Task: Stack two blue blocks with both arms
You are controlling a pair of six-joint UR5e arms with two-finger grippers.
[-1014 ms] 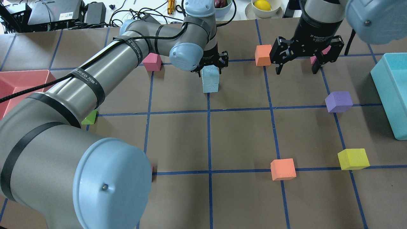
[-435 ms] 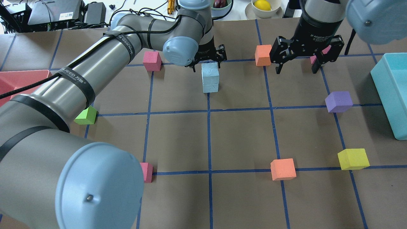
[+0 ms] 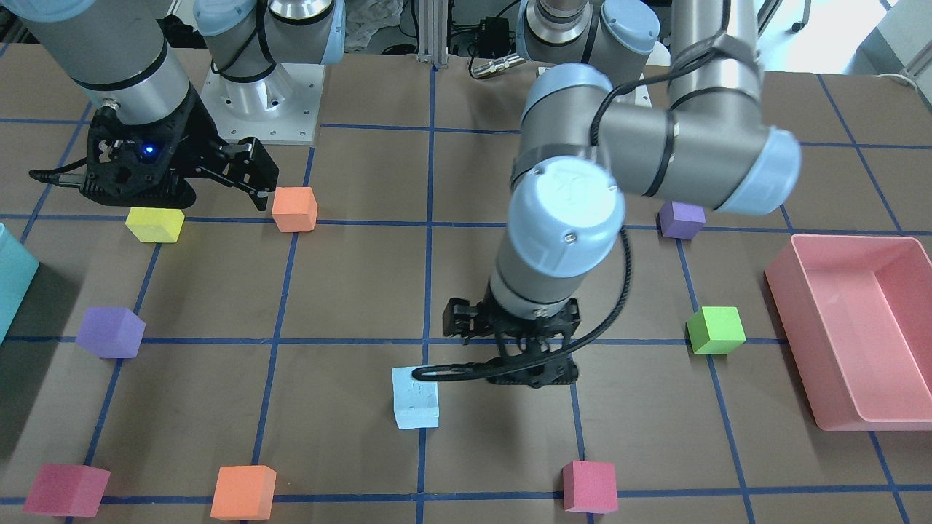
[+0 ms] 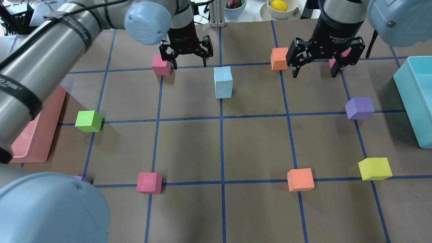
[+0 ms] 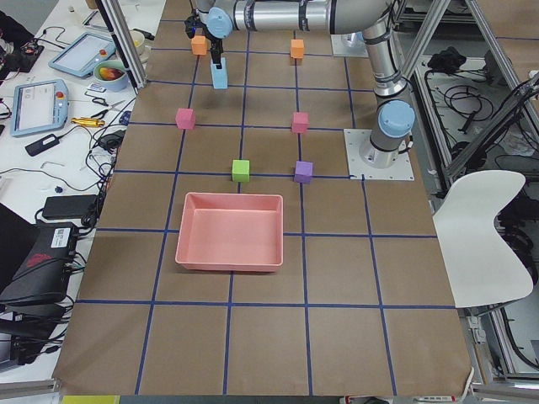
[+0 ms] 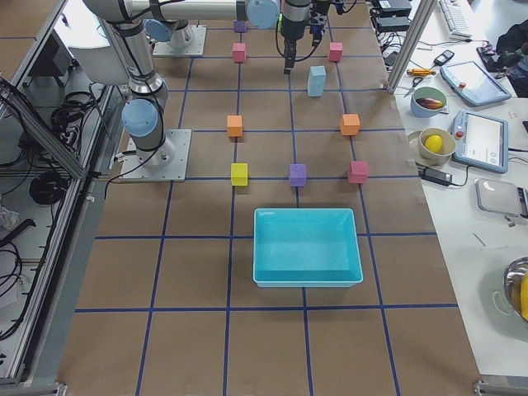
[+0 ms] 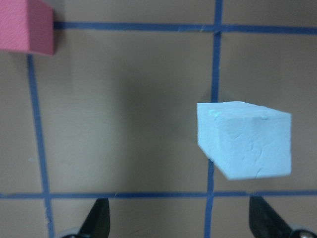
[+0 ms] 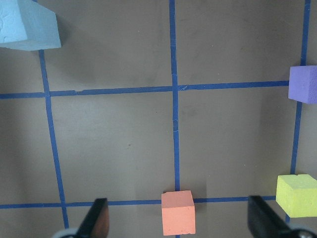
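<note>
- Front-facing view: two pale sky-blue foam cubes [image 3: 415,397] stand one on top of the other near the table's middle line, with neither arm touching them. The black two-finger left gripper [image 3: 518,367] hangs just beside the tower. A loop of black cable [image 3: 451,372] sags toward the upper cube, and I judge that snagging it is my first risk.
- Overhead view: the left gripper's jaws are spread wide and hold nothing. One finger is close to a pink foam cube [image 4: 161,64]. The black right gripper [image 4: 314,72] hovers well apart from the tower, also wide open and empty, beside an orange foam cube [image 4: 279,58]. The stack looks square, so I take the task as all but done.
- Left side view: the tower shows as a small blue column at the far end of the table, under the arms. I can't read the jaws from here.
- Right side view: the same upright column, with no lean that I can see.
- Left wrist view: the stack sits off to the right, ahead of the two spread fingertips [image 7: 99,218]. Nothing lies between them.
- Right wrist view: only a corner of the stack shows, at top left. The fingers are apart with an orange foam cube in view between them.
- My worry: foam this light would topple at a brush, so a low sideways sweep by the left arm could knock it over.
</note>
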